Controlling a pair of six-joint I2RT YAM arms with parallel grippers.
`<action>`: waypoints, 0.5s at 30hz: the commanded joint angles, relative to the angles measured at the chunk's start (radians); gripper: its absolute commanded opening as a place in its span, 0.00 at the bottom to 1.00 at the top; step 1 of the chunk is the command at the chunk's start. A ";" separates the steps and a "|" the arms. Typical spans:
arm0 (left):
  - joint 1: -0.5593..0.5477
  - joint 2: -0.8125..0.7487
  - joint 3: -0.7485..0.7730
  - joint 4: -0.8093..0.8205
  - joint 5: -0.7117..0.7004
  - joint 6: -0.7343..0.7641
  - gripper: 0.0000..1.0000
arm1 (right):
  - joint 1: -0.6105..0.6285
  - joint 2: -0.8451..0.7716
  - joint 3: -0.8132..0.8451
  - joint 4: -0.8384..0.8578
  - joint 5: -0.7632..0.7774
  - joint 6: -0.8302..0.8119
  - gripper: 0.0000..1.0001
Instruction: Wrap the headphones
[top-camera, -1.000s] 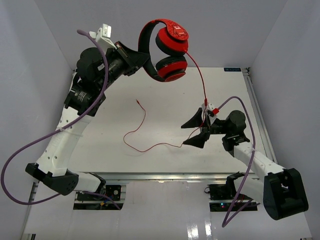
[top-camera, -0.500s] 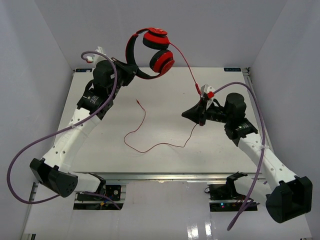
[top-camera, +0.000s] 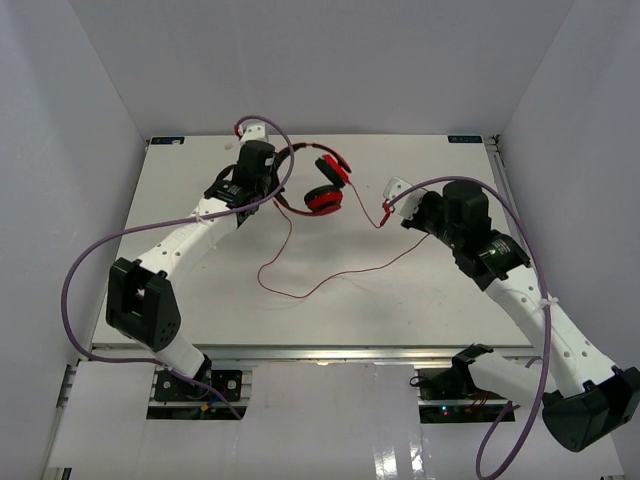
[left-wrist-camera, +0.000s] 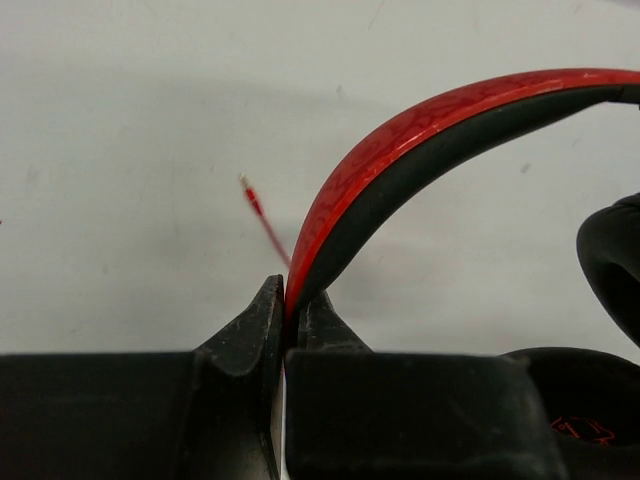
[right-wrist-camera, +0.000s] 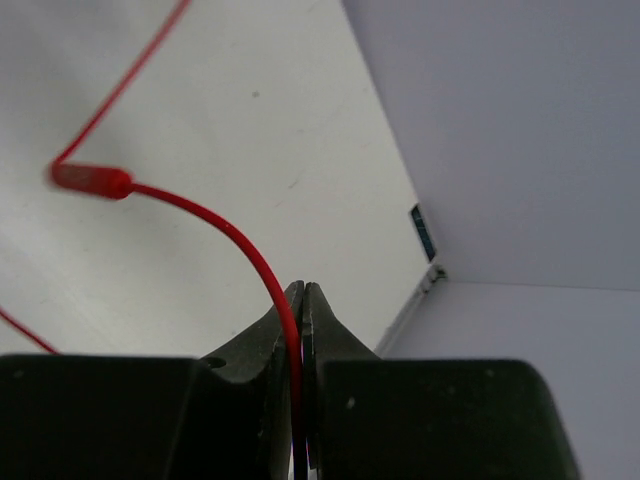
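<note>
**Both grips set, winding not started**

Top view: headphones (top-camera: 322, 185) sit low over the far middle of the table (top-camera: 420, 300); can't tell if the cups rest on it. Left gripper (top-camera: 278, 178) is at the headband, right gripper (top-camera: 398, 208) is on the cord (top-camera: 330, 280) well away from the cups. The rest of the cord lies slack in loose curves across mid-table, with no turns around the headphones.

Left wrist: jaws clamped tight on the headband (left-wrist-camera: 420, 130) edge. Cord tip (left-wrist-camera: 255, 205) is blurred behind it. A black ear pad (left-wrist-camera: 615, 260) is cut off at the right edge.

Right wrist: jaws pinched closed on the thin cord. A thicker red piece (right-wrist-camera: 90, 180) on the cord is out of focus; can't tell what it is. Headphones aren't in this view.

Judgement: this is the start of the wrap. The next move needs the right arm to carry the cord around the band or cups while the left holds steady. Tension should stay light, since the thin cord could slip from the pinch. The free end trails unheld.
</note>
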 joint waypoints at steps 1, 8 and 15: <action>-0.022 -0.066 -0.070 0.052 0.184 0.220 0.00 | 0.033 0.037 0.220 0.019 -0.019 -0.064 0.08; -0.072 -0.099 -0.151 0.111 0.413 0.298 0.00 | 0.077 0.161 0.355 -0.005 -0.228 0.011 0.08; -0.153 -0.151 -0.194 0.112 0.565 0.391 0.00 | 0.077 0.236 0.325 0.117 -0.180 0.031 0.08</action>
